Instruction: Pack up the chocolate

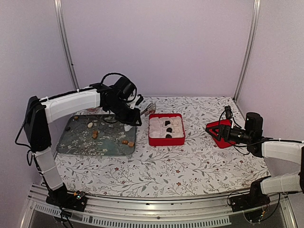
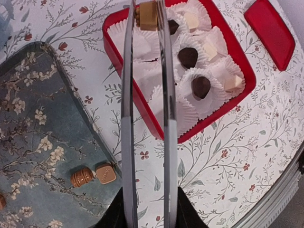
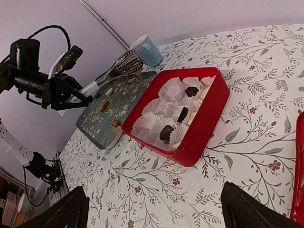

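- the left gripper (image 2: 150, 216) is narrowed around the handles of metal tongs (image 2: 127, 118), squeezing them so the tips pinch one tan chocolate (image 2: 147, 15).
- that piece hangs over the far side of the red box (image 2: 142, 102), above the white paper cups (image 2: 190, 107). it looks ready to go into an empty one.
- several cups already hold dark and pale pieces, so packing seems partly done.
- loose pieces (image 2: 82, 177) wait on the flowered tray (image 2: 28, 118) just left of the box, a short swing away.
- the right gripper (image 3: 164, 213) stands wide and holds nothing, off to the side near the red lid (image 1: 218, 130) on the tabletop (image 1: 156, 171), probably for closing later.
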